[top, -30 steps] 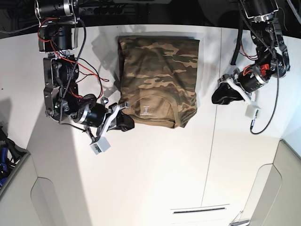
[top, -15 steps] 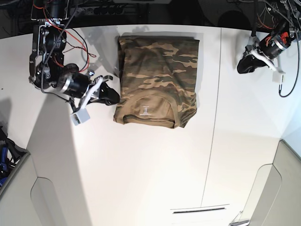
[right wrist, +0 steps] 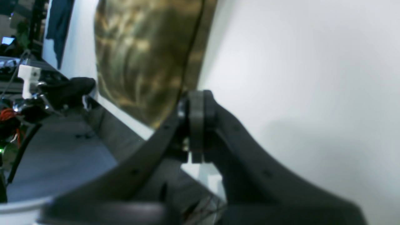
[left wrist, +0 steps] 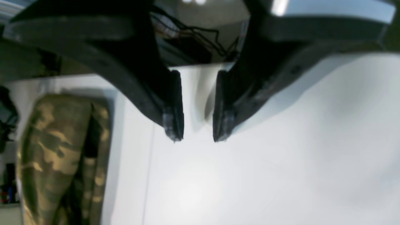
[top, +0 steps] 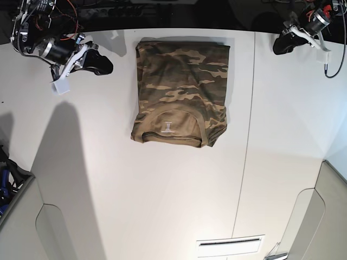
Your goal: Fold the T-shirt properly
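The T-shirt [top: 180,89] lies folded into a neat camouflage rectangle at the far middle of the white table [top: 162,195], collar and white neck label facing the front. My right gripper [top: 102,64] hovers at the far left, apart from the shirt, and the right wrist view shows its fingers [right wrist: 196,103] pressed together on nothing, the T-shirt [right wrist: 147,56] beyond them. My left gripper [top: 282,45] is at the far right corner. In the left wrist view its fingertips [left wrist: 173,125] stand a small gap apart over bare table, with the T-shirt [left wrist: 59,156] off to the side.
A seam [top: 246,162] runs front to back through the table right of the shirt. A narrow slot [top: 230,242] sits near the front edge. Grey panels flank the front corners, and blue cabling [top: 5,181] lies off the left edge.
Both arms have drawn back from the shirt to the far corners of the table. The right gripper left the shirt's front left corner. The shirt has stayed put.
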